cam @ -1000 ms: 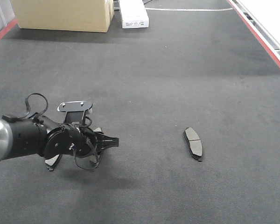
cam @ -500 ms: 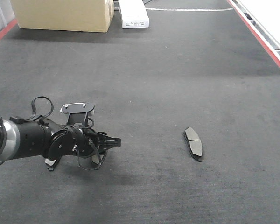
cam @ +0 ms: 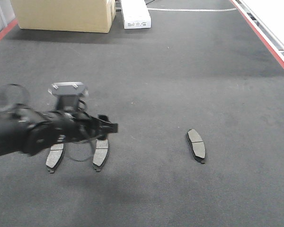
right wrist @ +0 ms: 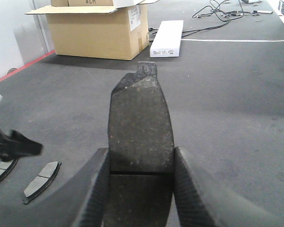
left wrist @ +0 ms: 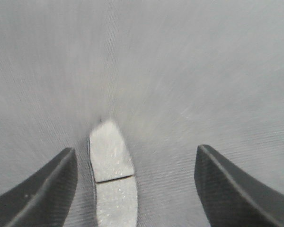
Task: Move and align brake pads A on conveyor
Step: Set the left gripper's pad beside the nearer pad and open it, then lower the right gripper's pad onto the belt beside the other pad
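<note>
- Gripping a brake pad (right wrist: 140,137) lengthwise between its fingers, the right pincer (right wrist: 139,189) is filling the lower centre of the right wrist view; the pad is pointing away over the conveyor (right wrist: 236,118).
- Hanging spread wide and empty, the left pincer (cam: 103,127) is sitting at centre left of the front view, directly above one laid pad (cam: 101,152); a second pad (cam: 55,155) is lying just beside it, roughly parallel.
- Lying alone at centre right is a third pad (cam: 196,145), well apart.
- Looking stiff, flat and fairly heavy, these pads are probably best pinched across the narrow width near the middle groove.
- Standing at the far edge are a cardboard box (cam: 64,14) and a white box (cam: 135,13).
</note>
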